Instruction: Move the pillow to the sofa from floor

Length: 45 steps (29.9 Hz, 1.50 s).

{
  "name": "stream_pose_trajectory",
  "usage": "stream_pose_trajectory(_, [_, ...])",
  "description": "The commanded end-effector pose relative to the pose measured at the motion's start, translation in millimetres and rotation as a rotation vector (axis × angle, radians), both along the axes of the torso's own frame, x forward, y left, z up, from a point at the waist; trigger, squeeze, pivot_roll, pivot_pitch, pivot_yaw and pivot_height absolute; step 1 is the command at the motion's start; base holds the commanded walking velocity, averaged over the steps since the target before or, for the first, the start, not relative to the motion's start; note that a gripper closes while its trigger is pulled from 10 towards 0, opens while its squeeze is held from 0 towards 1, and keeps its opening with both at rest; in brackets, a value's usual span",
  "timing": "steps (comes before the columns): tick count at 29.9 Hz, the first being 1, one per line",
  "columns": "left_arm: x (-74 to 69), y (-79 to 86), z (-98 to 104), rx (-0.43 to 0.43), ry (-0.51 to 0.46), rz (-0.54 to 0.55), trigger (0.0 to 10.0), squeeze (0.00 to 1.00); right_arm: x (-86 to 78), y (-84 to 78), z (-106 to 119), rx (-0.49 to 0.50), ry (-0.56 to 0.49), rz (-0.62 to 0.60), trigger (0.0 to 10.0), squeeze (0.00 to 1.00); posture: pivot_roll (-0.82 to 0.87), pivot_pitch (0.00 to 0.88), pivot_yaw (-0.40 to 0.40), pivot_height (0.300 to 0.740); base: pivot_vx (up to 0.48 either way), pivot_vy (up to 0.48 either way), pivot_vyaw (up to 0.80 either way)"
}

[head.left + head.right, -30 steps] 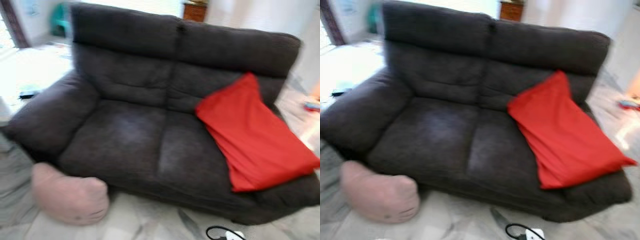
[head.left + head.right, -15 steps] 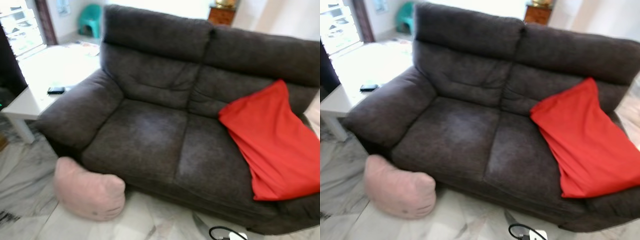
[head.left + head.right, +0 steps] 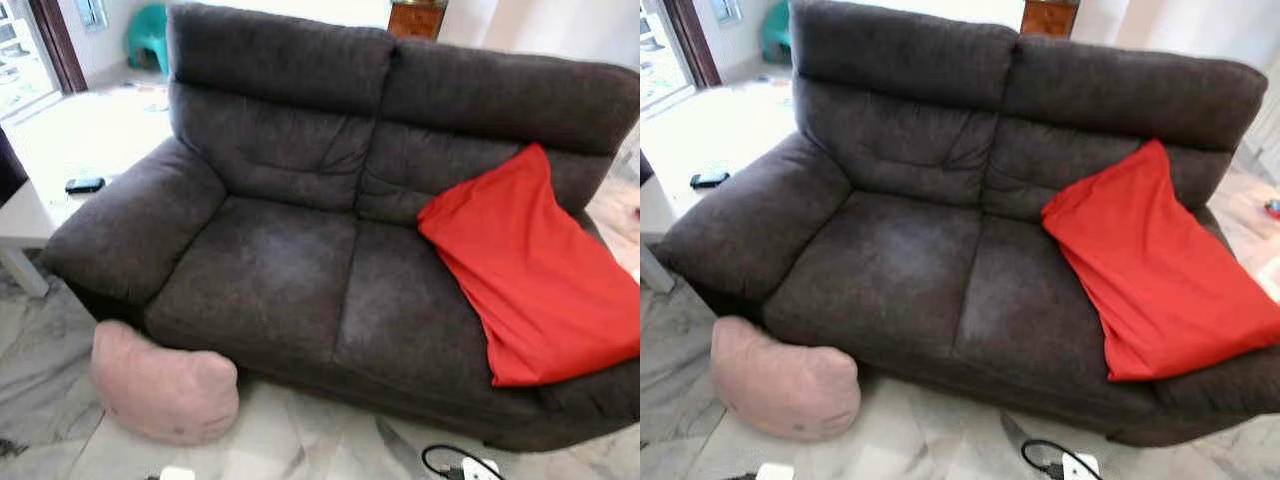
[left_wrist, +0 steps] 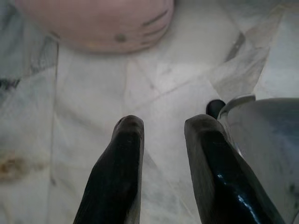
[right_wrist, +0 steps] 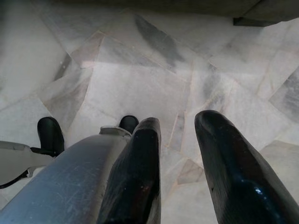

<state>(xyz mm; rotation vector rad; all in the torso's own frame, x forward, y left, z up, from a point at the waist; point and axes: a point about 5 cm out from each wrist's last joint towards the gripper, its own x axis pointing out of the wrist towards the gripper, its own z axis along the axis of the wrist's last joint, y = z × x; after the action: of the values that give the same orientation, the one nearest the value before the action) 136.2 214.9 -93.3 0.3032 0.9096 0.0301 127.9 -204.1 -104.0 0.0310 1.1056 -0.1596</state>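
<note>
Still just lining up on the pink pillow [image 3: 165, 385] slumped against the sofa [image 3: 300, 270] front, both arms' fingers [image 4: 119, 172] released, gotta crouch and grab next.

My left claw [image 4: 163, 126] with two long glossy black fingers, rounded blunt tips, my right claw [image 5: 180, 123] the same, shiny highlights low on the fingers, scuffed silver-grey limb at lower left, small black rounded feet
</note>
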Motion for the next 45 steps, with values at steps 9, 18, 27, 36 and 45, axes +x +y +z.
stream_pose_trajectory(9, [107.2,26.4,71,0.116,-0.361,-0.176,10.0,0.0,3.7,3.8,1,0.001,-0.015,-0.028,10.0,0.0,0.17,0.0,-0.037,0.74,0.0,0.0,0.0])
stream_pose_trajectory(18, [81.1,28.2,48,-0.002,-0.237,-0.05,10.0,0.0,12.9,4.4,4,0.01,-0.066,-0.083,10.0,0.0,0.12,0.0,-0.026,0.74,0.0,0.0,0.0])
stream_pose_trajectory(27, [67.6,13.3,32,-0.04,-0.127,-0.04,10.0,0.0,5.6,-20.7,6,-0.04,-0.067,-0.168,10.0,0.0,0.05,0.0,0.001,0.74,0.0,0.0,0.0])
stream_pose_trajectory(36, [77.0,-4.7,32,-0.061,-0.097,-0.087,10.0,0.0,3.0,-32.2,9,-0.059,-0.101,-0.233,10.0,0.0,-0.05,0.0,0.049,0.74,0.0,0.0,0.0])
stream_pose_trajectory(45, [79.7,-11.8,32,-0.072,-0.086,-0.106,10.0,0.0,-2.8,-26.8,6,-0.05,-0.087,-0.207,10.0,0.0,-0.04,0.0,0.015,0.74,0.0,0.0,0.0])
